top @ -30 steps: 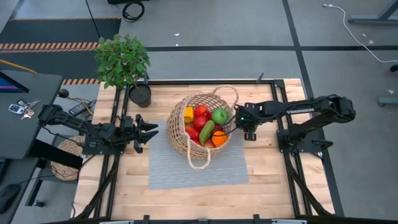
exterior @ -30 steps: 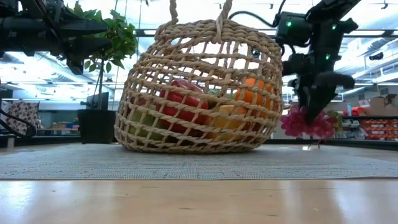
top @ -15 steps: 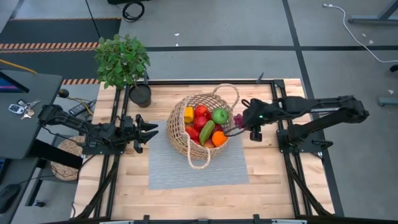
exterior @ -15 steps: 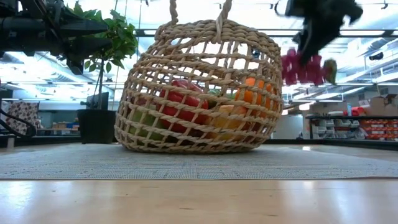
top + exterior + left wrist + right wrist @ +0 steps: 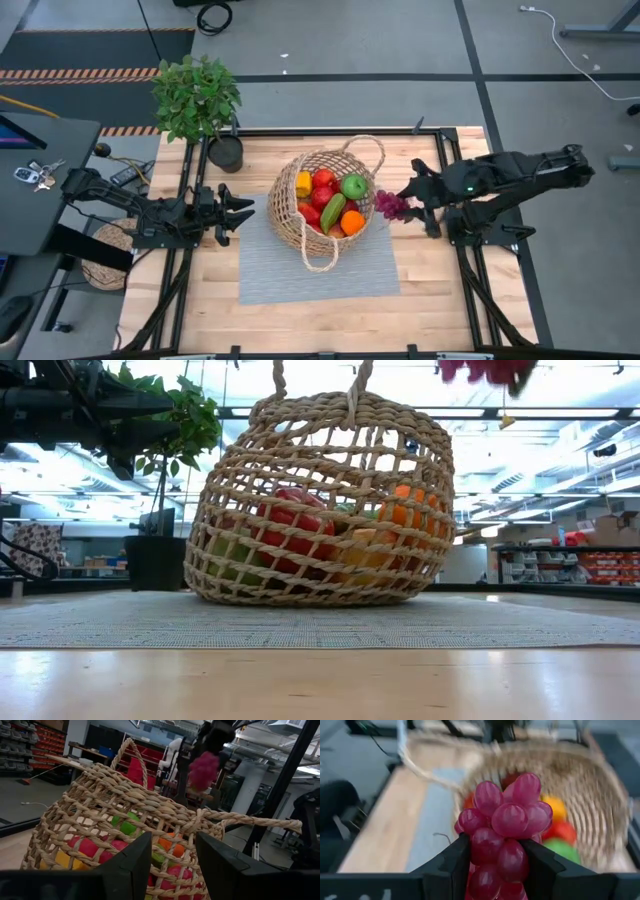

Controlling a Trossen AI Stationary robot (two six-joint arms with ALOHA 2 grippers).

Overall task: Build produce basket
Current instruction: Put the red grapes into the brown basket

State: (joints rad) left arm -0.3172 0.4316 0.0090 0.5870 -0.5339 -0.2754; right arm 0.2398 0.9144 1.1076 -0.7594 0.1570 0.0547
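The wicker basket [image 5: 325,200] stands on a grey mat [image 5: 320,272] at the table's middle. It holds produce: red apples, a green apple [image 5: 352,185], an orange [image 5: 352,221], a yellow pepper [image 5: 303,184] and a green cucumber [image 5: 332,212]. My right gripper [image 5: 403,203] hangs just right of the basket, above rim height, shut on a bunch of purple-red grapes [image 5: 502,825], which also shows at the top of the low view [image 5: 488,368]. My left gripper [image 5: 243,211] stands open, level, a little left of the basket wall [image 5: 100,820], touching nothing. My right gripper pinches the grape bunch near its upper end between its two fingers [image 5: 447,867]. The fingers slant down from the table's right side. The bunch is lifted clear of table and basket, and most of it sticks out past the fingertips.
A black pot with a green leafy plant [image 5: 200,100] stands at the table's far left corner. The basket's two thin loop handles [image 5: 365,150] rise above its rim. Bare wood lies right of the mat [image 5: 430,280] and along the near edge.
My right gripper has risen from near table level beside the basket's right wall to above rim height. It has drawn back toward the table's right edge and tipped from pointing down to a shallower slant. The grapes went up with it, still held.
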